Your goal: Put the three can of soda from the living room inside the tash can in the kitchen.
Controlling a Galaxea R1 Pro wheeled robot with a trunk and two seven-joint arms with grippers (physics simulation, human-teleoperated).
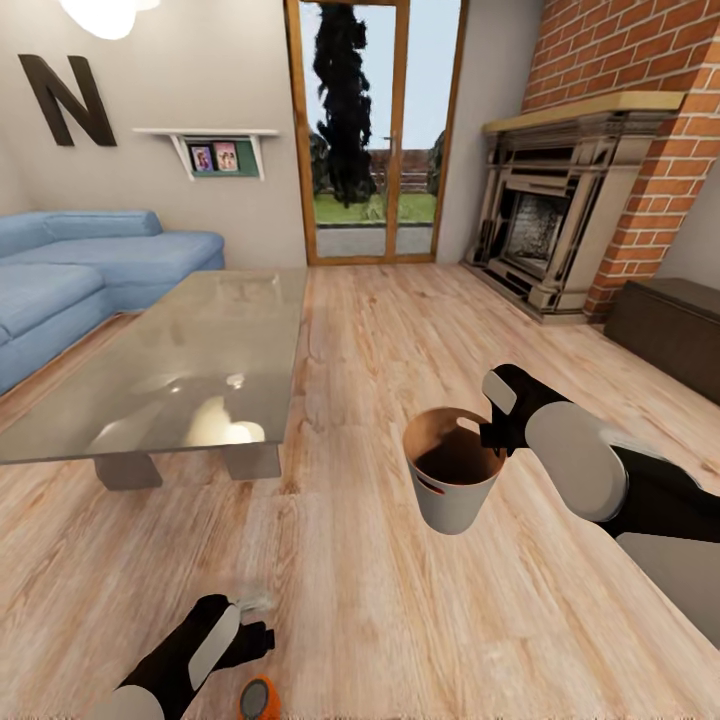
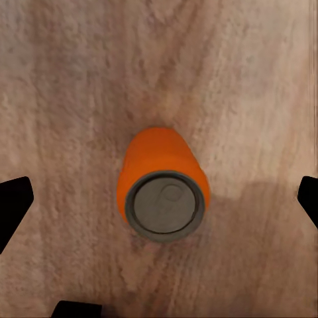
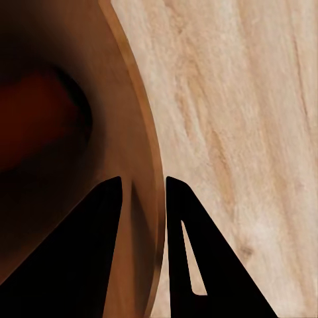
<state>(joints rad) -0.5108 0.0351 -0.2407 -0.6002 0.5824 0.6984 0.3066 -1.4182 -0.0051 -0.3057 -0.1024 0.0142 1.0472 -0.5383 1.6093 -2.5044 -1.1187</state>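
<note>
Pale wood plank floor (image 1: 400, 330) runs ahead of me to a wood-framed glass door (image 1: 372, 130) showing grass, a dark tree and daylight. At my left, a light-blue corner sofa (image 1: 80, 270) sits beside a glass-topped low table (image 1: 190, 360) catching bright reflections. A large dark letter N (image 1: 68, 100) and a white shelf with small pictures (image 1: 212, 152) hang on the beige wall. At my right, a stone fireplace (image 1: 560, 220) stands against red brick (image 1: 640, 50), near a dark low cabinet (image 1: 665, 330).
</note>
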